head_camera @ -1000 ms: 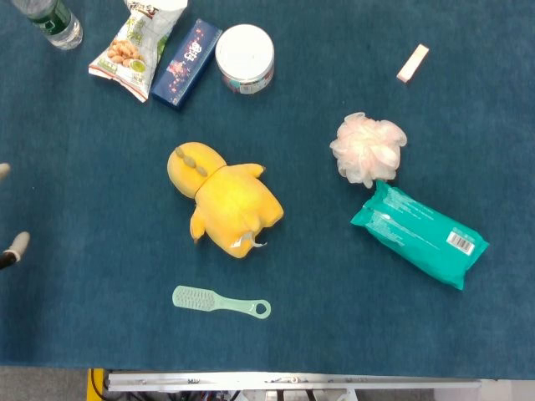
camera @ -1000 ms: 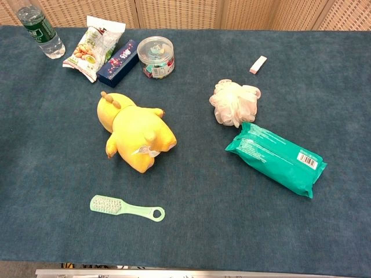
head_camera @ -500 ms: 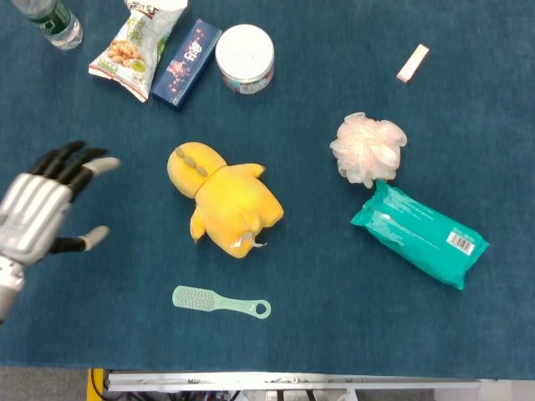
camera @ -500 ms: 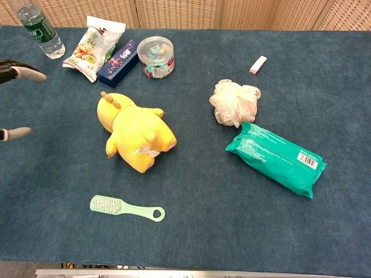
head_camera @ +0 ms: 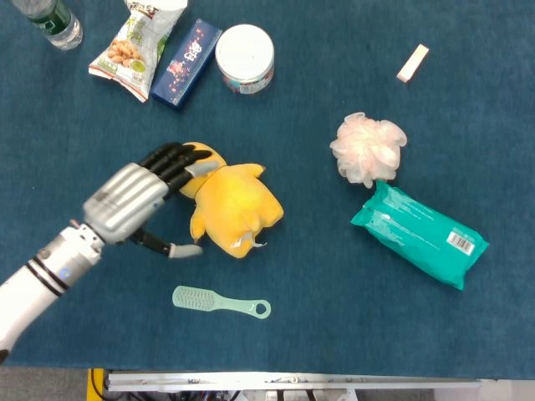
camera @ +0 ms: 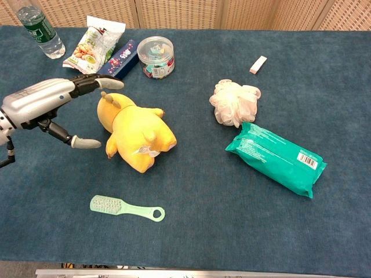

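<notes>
Left hand (head_camera: 138,205), fingers spread, sits over the head of the yellow plush toy (head_camera: 234,205) at frame centre-left; no grip yet, toy flat on bench (head_camera: 351,326), hand lowering and moving right.

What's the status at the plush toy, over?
Left hand open, fingers spread over the head of the yellow plush toy, no grip yet. Right hand not in view. Green brush lies near, apart from the toy.
</notes>
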`<action>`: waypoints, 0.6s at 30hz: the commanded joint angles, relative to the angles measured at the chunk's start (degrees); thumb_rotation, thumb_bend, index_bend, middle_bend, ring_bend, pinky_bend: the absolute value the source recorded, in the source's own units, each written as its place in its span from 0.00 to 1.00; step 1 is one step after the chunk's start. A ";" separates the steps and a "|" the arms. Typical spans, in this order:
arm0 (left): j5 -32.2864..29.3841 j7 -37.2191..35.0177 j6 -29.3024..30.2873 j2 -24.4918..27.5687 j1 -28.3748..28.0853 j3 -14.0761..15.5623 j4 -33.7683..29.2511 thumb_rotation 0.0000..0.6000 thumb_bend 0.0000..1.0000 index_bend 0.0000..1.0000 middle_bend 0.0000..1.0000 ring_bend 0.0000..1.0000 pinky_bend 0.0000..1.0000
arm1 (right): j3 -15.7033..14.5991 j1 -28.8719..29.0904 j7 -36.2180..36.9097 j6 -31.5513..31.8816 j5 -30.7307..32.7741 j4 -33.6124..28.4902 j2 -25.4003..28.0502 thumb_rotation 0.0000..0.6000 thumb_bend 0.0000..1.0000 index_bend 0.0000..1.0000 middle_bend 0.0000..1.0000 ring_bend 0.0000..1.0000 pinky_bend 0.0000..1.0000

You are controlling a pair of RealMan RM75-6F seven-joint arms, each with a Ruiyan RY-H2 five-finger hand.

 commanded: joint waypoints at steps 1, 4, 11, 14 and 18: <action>1.78 -2.07 0.46 -2.05 -1.40 0.94 1.61 0.37 0.05 0.01 0.00 0.00 0.00 | 0.05 -0.20 0.00 0.16 0.27 -0.05 0.10 1.00 0.21 0.41 0.37 0.24 0.27; 3.53 -2.18 1.57 -3.65 -1.91 1.93 3.31 0.32 0.03 0.00 0.00 0.00 0.00 | 0.03 -0.32 0.07 0.10 0.48 -0.03 0.15 1.00 0.21 0.41 0.37 0.24 0.27; 6.07 -1.01 3.67 -7.70 -2.41 3.95 7.87 0.25 0.02 0.00 0.00 0.00 0.00 | 0.02 -0.35 0.38 -0.21 0.73 0.24 -0.06 1.00 0.21 0.41 0.37 0.24 0.27; 6.93 0.32 4.71 -9.72 -2.50 4.44 10.46 0.25 0.02 0.00 0.00 0.00 0.00 | -0.01 -0.35 0.42 -0.32 0.72 0.31 -0.13 1.00 0.21 0.41 0.37 0.24 0.27; 8.14 2.03 7.11 -12.81 -2.26 4.83 14.61 0.24 0.02 0.00 0.00 0.00 0.00 | 0.02 -0.41 0.29 -0.34 0.86 0.31 -0.11 1.00 0.21 0.41 0.37 0.24 0.27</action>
